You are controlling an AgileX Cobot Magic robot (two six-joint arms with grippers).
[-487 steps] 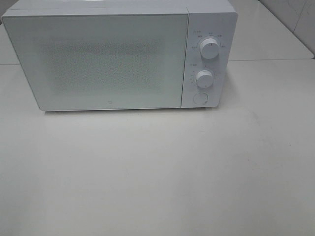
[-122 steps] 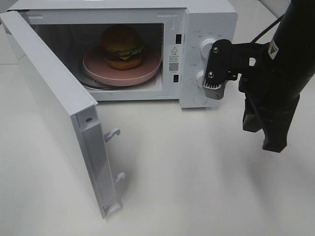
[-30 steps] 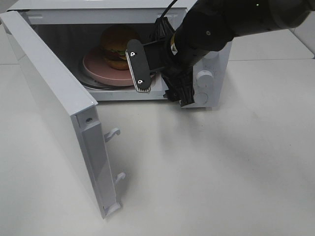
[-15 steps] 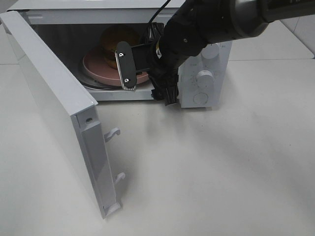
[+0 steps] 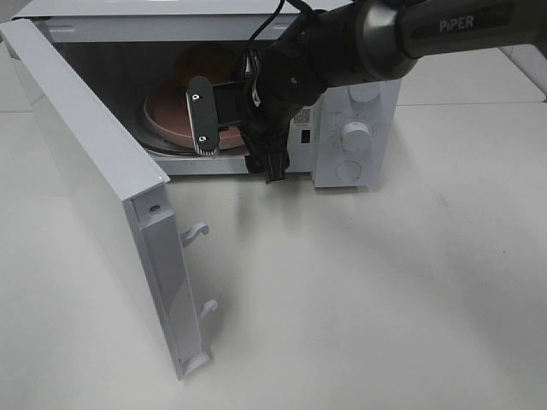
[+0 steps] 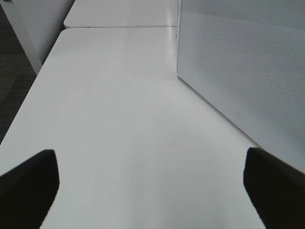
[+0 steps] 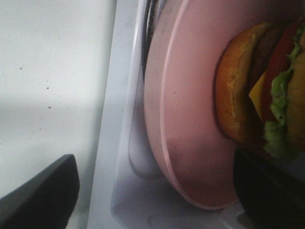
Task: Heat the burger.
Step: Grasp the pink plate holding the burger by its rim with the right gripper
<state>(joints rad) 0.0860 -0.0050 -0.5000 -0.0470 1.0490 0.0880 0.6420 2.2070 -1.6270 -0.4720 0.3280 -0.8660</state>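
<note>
Pink plate (image 7: 186, 119) just ahead of my right pincer (image 7: 152, 193), jaws spread wide.
Beyond it the burger (image 7: 238, 95) looks soft, squashy; I'd take the stiff plate rim instead.

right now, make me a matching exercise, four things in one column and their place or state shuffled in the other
Things:
1. burger
2. pink plate
3. microwave door
4. right hand

Place or state:
A. swung wide on its hinge
B. resting on the plate
C. open, at the oven's mouth
D. inside the microwave, carrying food

Pairs: 1-B, 2-D, 3-A, 4-C
</note>
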